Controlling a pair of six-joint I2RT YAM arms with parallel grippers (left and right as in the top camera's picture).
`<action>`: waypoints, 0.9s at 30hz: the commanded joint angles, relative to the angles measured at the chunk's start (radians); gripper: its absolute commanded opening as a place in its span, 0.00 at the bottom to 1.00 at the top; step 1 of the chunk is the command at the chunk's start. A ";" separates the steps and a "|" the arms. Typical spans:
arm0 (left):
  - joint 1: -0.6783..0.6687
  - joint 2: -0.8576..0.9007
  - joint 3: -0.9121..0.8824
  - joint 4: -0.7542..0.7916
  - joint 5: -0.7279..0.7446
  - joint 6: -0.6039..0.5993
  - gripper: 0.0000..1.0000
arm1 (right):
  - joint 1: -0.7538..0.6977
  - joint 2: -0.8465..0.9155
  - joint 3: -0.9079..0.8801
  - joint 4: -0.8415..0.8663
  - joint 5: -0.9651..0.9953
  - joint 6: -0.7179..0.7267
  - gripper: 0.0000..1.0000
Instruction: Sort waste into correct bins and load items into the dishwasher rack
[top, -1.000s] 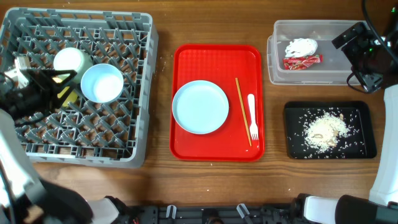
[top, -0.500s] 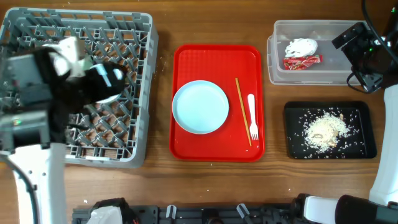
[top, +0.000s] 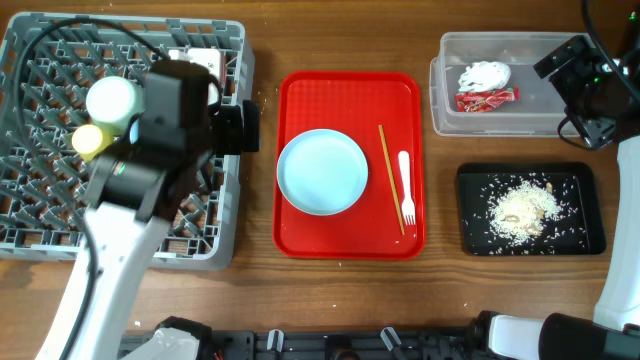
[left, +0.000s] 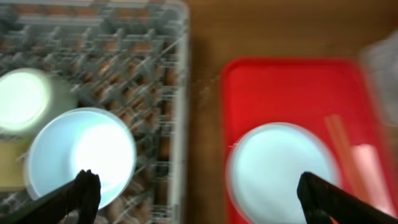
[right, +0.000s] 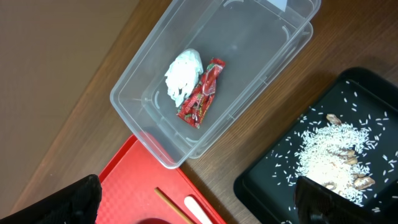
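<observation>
Left jaws wide, empty; arm (top: 165, 110) stretched over the rack (top: 40, 215) right edge.

The table (top: 260, 40) is grained brown wood with a low sheen. The dishwasher rack (top: 30, 235) is dull grey moulded plastic, and the red serving tray (top: 300, 220) is brighter plastic with a finely textured floor. The pale blue plate (top: 322, 172) looks smooth and faintly glossy, the chopsticks (top: 391, 180) bare wood, the fork (top: 406, 185) smooth white plastic. The clear tub (right: 249, 50) is see-through plastic, the napkin (right: 184, 74) crumpled white paper, the wrapper (right: 200, 93) shiny printed film, and the black tray (right: 264, 186) dark plastic strewn with grainy beige rice scraps (right: 323, 152).
</observation>
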 joint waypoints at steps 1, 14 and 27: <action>-0.003 0.149 0.009 -0.063 -0.330 0.008 0.91 | 0.000 0.006 -0.002 0.000 0.002 -0.011 1.00; 0.000 0.394 0.008 -0.062 -0.382 -0.010 0.64 | 0.000 0.006 -0.002 0.000 0.001 -0.011 1.00; 0.091 0.420 0.006 -0.074 -0.243 -0.003 0.50 | 0.000 0.006 -0.002 0.000 0.002 -0.011 1.00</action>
